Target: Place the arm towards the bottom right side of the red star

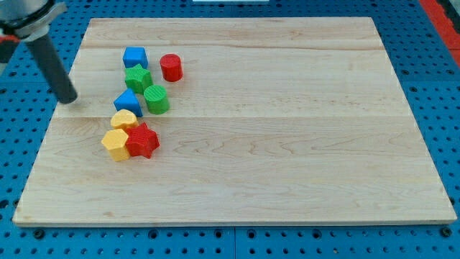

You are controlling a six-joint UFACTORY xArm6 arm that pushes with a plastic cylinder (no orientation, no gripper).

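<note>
The red star (pixel 142 140) lies on the wooden board at the view's left, touching a yellow block (pixel 115 144) on its left and a yellow block (pixel 123 119) above it. My tip (pixel 68 99) is at the board's left edge, well up and to the left of the red star, touching no block.
Above the star stand a blue block (pixel 129 101), a green cylinder (pixel 156 99), a green star (pixel 138 77), a blue cube (pixel 134 57) and a red cylinder (pixel 171 67). The wooden board (pixel 287 144) lies on a blue perforated table (pixel 438 43).
</note>
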